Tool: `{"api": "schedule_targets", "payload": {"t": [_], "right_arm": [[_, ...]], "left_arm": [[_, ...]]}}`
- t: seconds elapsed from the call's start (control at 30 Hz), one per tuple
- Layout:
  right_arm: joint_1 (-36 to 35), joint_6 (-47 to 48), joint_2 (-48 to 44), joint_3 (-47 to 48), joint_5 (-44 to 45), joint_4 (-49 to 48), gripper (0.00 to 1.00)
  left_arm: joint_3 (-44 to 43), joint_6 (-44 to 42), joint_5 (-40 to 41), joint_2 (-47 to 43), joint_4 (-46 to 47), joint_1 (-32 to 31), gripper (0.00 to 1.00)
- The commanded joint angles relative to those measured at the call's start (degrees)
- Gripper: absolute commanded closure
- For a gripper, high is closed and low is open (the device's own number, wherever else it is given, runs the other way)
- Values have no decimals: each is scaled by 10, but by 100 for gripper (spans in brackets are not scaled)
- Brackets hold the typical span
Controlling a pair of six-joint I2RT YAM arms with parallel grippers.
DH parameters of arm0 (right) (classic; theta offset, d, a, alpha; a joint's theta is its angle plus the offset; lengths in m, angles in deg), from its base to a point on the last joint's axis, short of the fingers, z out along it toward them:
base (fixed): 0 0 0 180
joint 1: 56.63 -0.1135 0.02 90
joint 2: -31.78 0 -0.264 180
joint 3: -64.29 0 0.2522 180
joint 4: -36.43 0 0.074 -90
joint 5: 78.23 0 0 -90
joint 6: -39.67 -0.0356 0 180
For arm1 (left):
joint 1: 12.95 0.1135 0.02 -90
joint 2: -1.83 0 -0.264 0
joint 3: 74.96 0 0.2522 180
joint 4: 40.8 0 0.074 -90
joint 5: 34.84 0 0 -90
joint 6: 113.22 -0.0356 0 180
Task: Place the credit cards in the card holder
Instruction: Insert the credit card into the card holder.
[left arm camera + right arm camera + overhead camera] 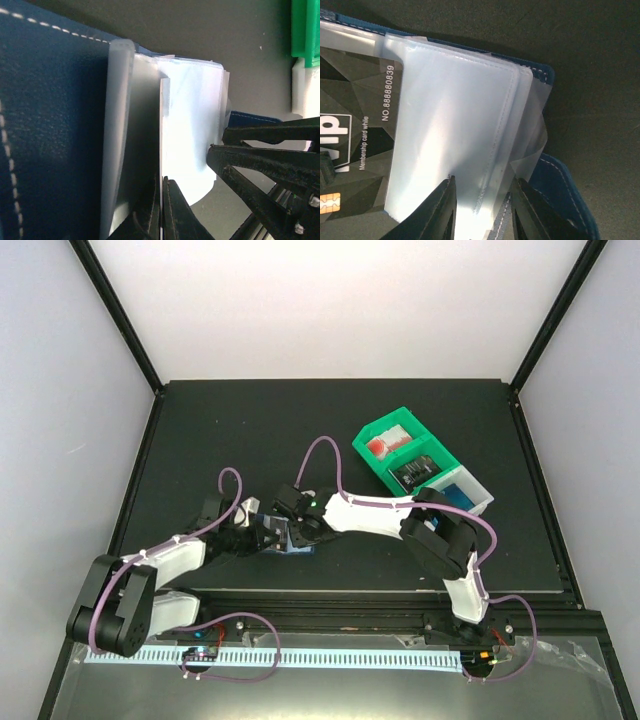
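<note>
- The card holder [50, 125], navy leather with white stitching, lies open on the table [250, 430] near its front edge, left of centre, where the two arms meet.
- A stack of clear sleeves [455, 125] fans out from its spine.
- One credit card [355, 125] sits at the mouth of a sleeve, most of it still outside. It is dark with a faceted pattern and a gold chip.
- The card's print reads "Membership card while", a number starting "NO.8888", and large letters ending "IP".
- The left hand [161, 187] is closed on the credit card, which is seen edge-on between its fingers.
- The right hand [482, 180] has its fingers partly apart with the sleeve stack between them. Whether they pinch it I cannot tell.
- From the left wrist, the right hand's black fingers touch the outer edge of the sleeves.
- A green-and-white bin [305, 30] stands well apart to the right. It holds something red in the far compartment, something dark in the middle and something blue in the white end.
</note>
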Motion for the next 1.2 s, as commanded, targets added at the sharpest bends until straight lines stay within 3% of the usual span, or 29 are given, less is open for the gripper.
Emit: {"api": "schedule_targets", "payload": {"t": [0.0,0.33,0.77,1.17], "right_arm": [[-1,-15,19,-9,-5,-7,68],[-1,-24,21,-18,-15,-16,72],[-1,-33,19,-27,-12,-25,74],[-1,-32,18,-33,-17,-38,74]], "left_arm": [[-5,16,-12,16,16,2,98],[-17,17,-17,40,30,3,98],[4,125,-24,101,60,6,98],[27,134,42,-9,-14,6,98]]}}
